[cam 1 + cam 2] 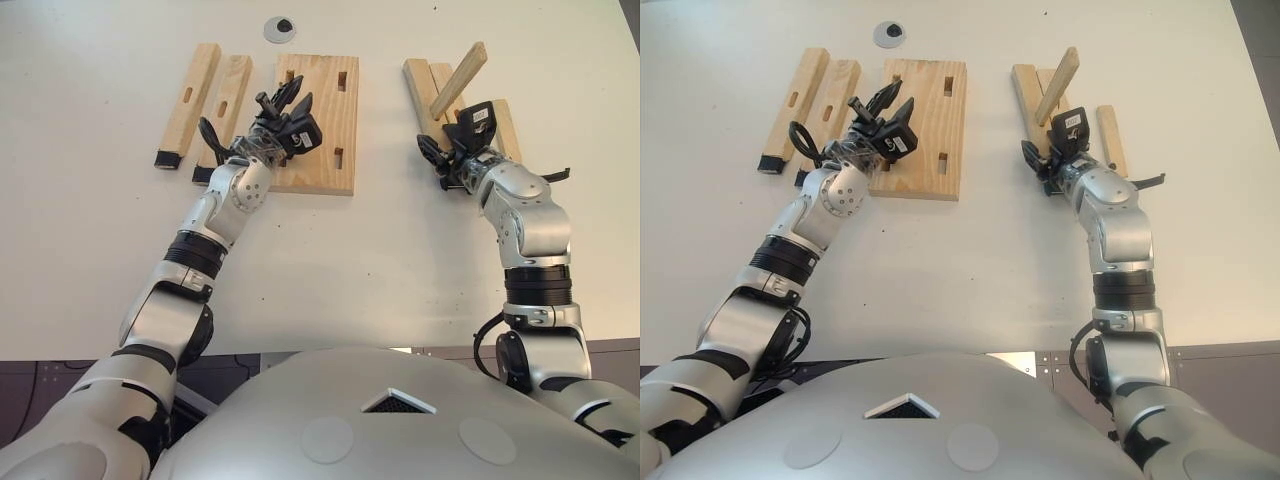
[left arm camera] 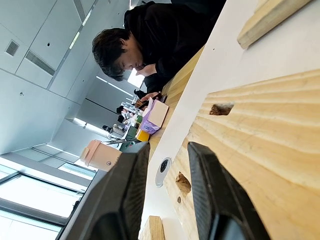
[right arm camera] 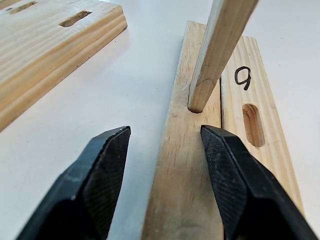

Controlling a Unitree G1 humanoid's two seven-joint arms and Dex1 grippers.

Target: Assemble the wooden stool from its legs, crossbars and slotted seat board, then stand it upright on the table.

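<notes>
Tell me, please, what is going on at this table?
The robot is early in assembling a wooden stool. Its left gripper, open, hovers over the slotted seat board, which lies flat on the table. Its right gripper, also open, straddles a leg that has a crossbar standing tilted in its slot. Two more legs lie loose to the left of the board.

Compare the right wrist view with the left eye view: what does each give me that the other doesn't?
Right wrist: the crossbar's lower end appears seated in a leg's slot, with a handwritten mark on the next leg. Left eye: left gripper open over the seat board, two more legs beside it. Both: right gripper open at that leg, crossbar leaning.
</notes>
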